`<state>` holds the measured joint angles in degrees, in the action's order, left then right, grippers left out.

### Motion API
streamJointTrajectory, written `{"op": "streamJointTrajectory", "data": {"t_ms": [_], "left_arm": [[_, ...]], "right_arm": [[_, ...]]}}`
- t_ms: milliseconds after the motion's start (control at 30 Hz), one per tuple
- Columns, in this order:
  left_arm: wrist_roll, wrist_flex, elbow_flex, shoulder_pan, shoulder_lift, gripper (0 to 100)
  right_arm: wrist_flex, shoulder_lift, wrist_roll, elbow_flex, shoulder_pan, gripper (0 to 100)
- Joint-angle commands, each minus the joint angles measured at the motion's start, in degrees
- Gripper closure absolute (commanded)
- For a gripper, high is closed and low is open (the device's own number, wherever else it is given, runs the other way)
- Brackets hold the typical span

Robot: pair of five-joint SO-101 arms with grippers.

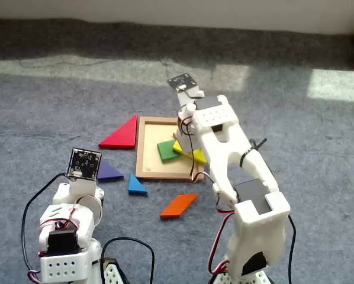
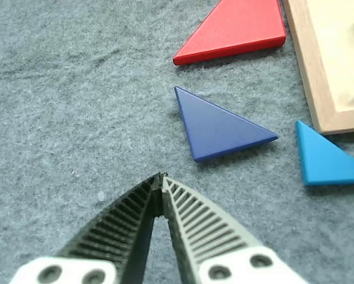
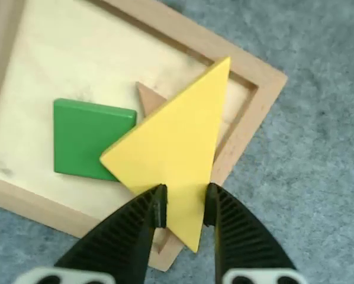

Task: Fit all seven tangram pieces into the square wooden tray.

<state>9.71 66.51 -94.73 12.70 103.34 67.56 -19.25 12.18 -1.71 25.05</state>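
Yellow triangle (image 3: 171,148) held in right gripper (image 3: 184,207), fingers clamped on it, over wooden tray (image 3: 248,77) beside green square (image 3: 88,139); left gripper (image 2: 161,180) fingers closed, empty, near dark blue triangle (image 2: 218,127).

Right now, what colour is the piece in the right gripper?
Yellow. The triangle shows best in the right wrist view.

Tray (image 1: 150,145) floor free (beside green square (image 1: 168,150)).

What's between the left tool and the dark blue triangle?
Bare carpet lies between the left tool and the dark blue triangle, per the left wrist view.
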Motion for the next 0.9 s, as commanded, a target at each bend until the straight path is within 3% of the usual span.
{"op": "streamJointTrajectory", "data": {"t_ms": [0, 100, 400, 867], "left_arm": [[0.6, -1.1, 0.3, -0.5, 0.4, 99], [0.6, -1.0, 0.3, -0.5, 0.4, 99], [0.6, -0.9, 0.3, -0.5, 0.4, 99], [0.6, -0.9, 0.3, -0.5, 0.4, 99]], "right_arm": [[2.6, 0.2, 0.4, 0.0, 3.7, 89.4], [5.1, 0.3, 0.2, 0.1, 5.5, 89.6], [10.2, 0.4, -9.5, 0.2, 6.4, 89.6], [14.4, 0.4, -10.1, 12.8, 8.9, 89.6]]}}
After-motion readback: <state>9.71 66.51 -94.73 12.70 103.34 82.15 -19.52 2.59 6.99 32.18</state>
